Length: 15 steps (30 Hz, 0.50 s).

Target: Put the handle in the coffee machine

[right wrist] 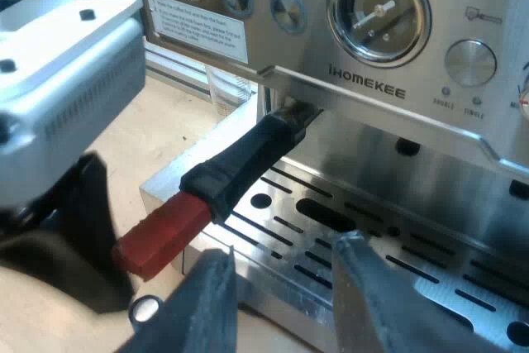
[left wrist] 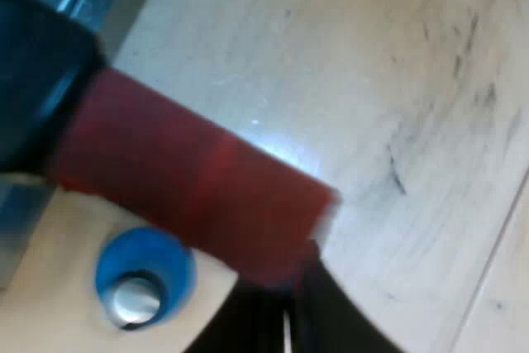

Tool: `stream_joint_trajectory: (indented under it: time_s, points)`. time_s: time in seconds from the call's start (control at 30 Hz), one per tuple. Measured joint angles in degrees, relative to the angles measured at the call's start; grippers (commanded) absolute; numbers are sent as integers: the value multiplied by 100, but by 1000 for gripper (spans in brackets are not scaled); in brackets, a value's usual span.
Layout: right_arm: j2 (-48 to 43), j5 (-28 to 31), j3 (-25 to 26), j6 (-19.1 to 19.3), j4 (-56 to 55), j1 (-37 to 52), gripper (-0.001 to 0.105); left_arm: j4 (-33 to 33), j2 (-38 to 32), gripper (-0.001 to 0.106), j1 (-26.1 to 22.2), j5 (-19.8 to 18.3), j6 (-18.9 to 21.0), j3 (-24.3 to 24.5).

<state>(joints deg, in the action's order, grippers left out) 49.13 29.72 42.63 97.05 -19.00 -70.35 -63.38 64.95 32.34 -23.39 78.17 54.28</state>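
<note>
The handle (right wrist: 240, 163) is sitting locked into the front of the espresso machine (right wrist: 372, 80), under the panel that is carrying the pressure gauge (right wrist: 378, 10). Its dark grip is jutting out over the slotted drip tray (right wrist: 331, 237), and its red end (right wrist: 161, 233) is reaching past the tray's corner, above the pale counter (right wrist: 165, 126). The right end effector (right wrist: 285, 254) is hovering at the tray's outer edge with its two black fingers spread apart and holding nothing, and the handle is lying across the space between it and the machine's face. The left end effector (left wrist: 288, 299) is sitting close against the red end, but whether it is gripping cannot be told. From the left wrist, the red end is passing over a blue tamper (left wrist: 145, 279) that is standing on the counter near the tray, its metal centre facing up. A clear measuring glass (right wrist: 227, 93) is standing close against the machine's side.
</note>
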Motion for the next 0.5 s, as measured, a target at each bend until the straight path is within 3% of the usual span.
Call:
stream_joint_trajectory:
  time_s: [0.03, 0.17, 0.23, 0.3, 0.5]
  points:
    - [0, 0, 0, 0, -24, 0, 32, 101, 0, 1, 168, -468, -292, -24]
    - [0, 0, 0, 0, -41, 0, 32, 569, 0, 1, 341, -874, -537, 32]
    - [0, 0, 0, 0, -38, 0, 32, 719, 0, 1, 356, -916, -582, 55]
    - [0, 0, 0, 0, -47, 0, 32, 1360, -12, 1, 355, -813, -627, 66]
    - [0, 0, 0, 0, -58, 0, 32, 1083, -11, 1, 355, -823, -731, 66]
